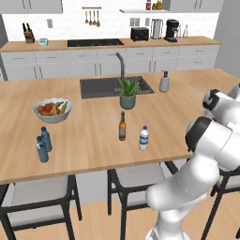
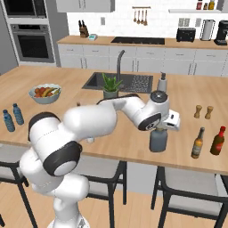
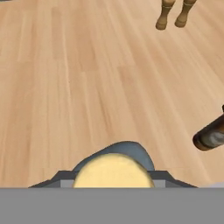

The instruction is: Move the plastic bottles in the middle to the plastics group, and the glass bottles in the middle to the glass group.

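Table (image 2: 133,147) edge runs close in front of the grey-blue bottle (image 2: 158,140), which stands upright near the front rim, long axis vertical, tan cap (image 3: 113,170) up. Claw (image 2: 165,126) sits over its neck — fingers are seen either side of the cap in the hand view, clamped on the grey-blue bottle.

Open wood lies to the bottle's right before the glass group: one dark brown bottle (image 2: 197,143) and one red-brown bottle (image 2: 217,141), both upright, near the front rim. Behind them, two wooden shakers (image 2: 203,111), apart from each other.

Middle of table: one amber bottle (image 1: 122,126) and one blue-capped water bottle (image 1: 144,138), both upright, near each other, not touching, a bare strip between them and the front edge.

Left end: two blue-capped water bottles (image 1: 44,144) — upright, just beside each other. One fruit bowl (image 1: 52,110) behind them. One potted plant (image 1: 127,93) by the sink (image 1: 115,87); one soap dispenser (image 1: 164,82) at its right.
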You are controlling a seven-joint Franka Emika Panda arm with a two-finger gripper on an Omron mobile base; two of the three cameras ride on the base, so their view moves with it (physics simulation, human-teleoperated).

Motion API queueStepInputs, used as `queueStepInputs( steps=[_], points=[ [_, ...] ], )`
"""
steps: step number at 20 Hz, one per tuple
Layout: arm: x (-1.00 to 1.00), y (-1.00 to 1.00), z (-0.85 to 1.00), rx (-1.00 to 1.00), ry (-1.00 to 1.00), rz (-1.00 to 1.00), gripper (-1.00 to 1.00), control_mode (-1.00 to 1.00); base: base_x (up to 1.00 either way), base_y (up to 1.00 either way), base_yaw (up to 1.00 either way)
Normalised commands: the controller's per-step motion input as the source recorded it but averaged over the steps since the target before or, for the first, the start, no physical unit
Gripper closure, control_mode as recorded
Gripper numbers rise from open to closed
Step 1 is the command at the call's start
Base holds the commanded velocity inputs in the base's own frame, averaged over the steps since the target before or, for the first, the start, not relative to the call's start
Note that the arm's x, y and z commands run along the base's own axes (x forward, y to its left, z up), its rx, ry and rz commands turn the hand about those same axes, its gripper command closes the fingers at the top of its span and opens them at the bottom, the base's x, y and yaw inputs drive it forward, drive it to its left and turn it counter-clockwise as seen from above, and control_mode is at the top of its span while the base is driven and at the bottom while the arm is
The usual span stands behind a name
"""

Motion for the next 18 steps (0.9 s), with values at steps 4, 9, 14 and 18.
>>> queueStepInputs(
  steps=[4, 9, 14, 18],
  points=[
    [0.14, -0.72, 0.00, 0.00, 0.00, -0.06, 1.00, -1.00, 0.00, 0.00, 0.00],
    [0.18, -0.49, -0.03, -0.02, 0.00, -0.02, 1.00, -1.00, 0.00, 0.00, 0.00],
    [0.04, -0.02, -0.39, 0.00, 0.00, 0.00, 1.00, -1.00, 0.00, 0.00, 0.00],
    [0.05, 0.00, -0.48, -0.02, -0.01, 0.01, 1.00, -1.00, 0.00, 0.00, 0.00]
  ],
)
